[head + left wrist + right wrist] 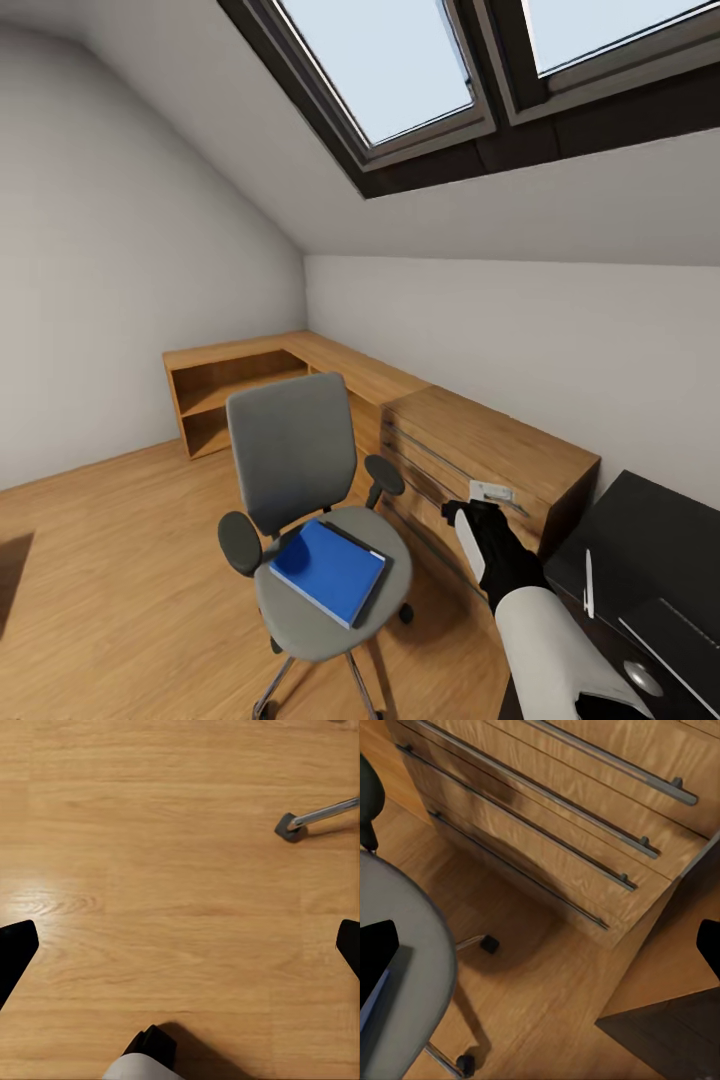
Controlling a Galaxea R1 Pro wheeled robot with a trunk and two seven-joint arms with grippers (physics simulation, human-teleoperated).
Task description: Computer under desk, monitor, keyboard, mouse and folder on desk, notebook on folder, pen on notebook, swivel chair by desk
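Right gripper (478, 515) hangs with its black fingers spread apart, gripping nothing, between the chair's seat and the light-wood drawer chest (490, 450). From its wrist camera the fingertips sit wide at both edges, the left one over the chair's seat. Left gripper (180, 945) is likewise splayed and empty above bare wood floor (165, 855), near one chrome chair leg with its castor (291, 826).

The flat bright blue rectangular folder (330, 570) lies on the grey seat of the swivel chair (292, 450), tilted corner-on, with a dark edge along its right side. The chair, with black armrests and chrome legs, stands on the light wood floor just beside the drawer chest with long metal bar handles.

At the lower right, the black-topped desk (660, 520) begins; a thin white pen (588, 584) lies on it. Further back, a low light-wood open-shelf cabinet (230, 385) runs along the grey sloped wall, under the dark-framed skylight (400, 70).
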